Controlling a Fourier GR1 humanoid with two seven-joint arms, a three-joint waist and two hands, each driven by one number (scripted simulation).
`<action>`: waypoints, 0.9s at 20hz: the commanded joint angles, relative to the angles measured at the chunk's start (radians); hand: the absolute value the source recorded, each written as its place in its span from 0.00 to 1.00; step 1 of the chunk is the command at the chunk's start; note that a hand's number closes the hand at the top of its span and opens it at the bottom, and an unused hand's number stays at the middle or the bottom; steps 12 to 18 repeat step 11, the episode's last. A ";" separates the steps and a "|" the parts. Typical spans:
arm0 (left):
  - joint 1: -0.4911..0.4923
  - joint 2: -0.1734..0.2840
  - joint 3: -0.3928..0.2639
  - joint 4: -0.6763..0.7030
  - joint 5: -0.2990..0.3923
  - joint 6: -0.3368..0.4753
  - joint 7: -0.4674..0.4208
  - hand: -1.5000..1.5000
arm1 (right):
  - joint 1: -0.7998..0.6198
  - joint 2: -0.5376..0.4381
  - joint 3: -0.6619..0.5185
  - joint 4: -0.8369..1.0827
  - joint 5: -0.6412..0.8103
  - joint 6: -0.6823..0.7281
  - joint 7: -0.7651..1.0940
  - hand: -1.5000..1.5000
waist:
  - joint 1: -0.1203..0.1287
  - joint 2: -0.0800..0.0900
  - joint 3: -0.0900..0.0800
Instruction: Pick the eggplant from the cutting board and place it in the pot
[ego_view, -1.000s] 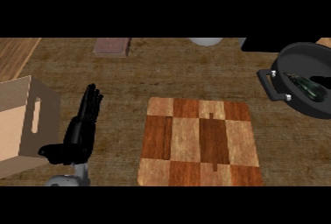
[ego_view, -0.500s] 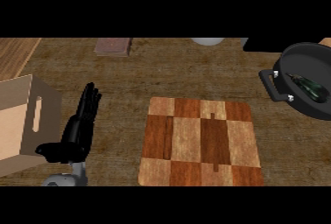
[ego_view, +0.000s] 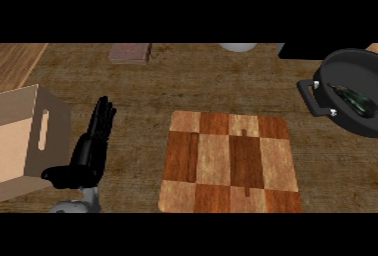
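In the head view we find the cutting board (ego_view: 230, 162) bare and the dark eggplant (ego_view: 353, 101) already lying inside the pot (ego_view: 334, 75), so the task looks done, while our left robot hand (ego_view: 87, 152) rests with fingers straight.

Patchwork wooden cutting board (ego_view: 229, 162), dark metal-looking pot (ego_view: 353, 90), glossy eggplant (ego_view: 353, 102), rough woven-looking counter (ego_view: 192, 85), matt cardboard-like box (ego_view: 29, 137)
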 joint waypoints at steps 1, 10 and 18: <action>0.020 0.017 0.008 -0.007 -0.005 -0.008 -0.022 0.50 | 0.040 -0.015 -0.016 0.010 -0.016 0.013 -0.037 0.00 | 0.005 0.000 0.001; -0.022 0.007 0.021 -0.013 0.010 0.002 0.023 0.50 | 0.070 -0.074 -0.104 0.027 -0.101 -0.002 -0.013 0.00 | -0.002 0.000 0.002; 0.000 -0.009 -0.001 -0.014 0.005 -0.001 0.010 0.50 | 0.073 -0.078 -0.099 0.019 -0.094 -0.029 -0.018 0.00 | 0.003 0.000 0.002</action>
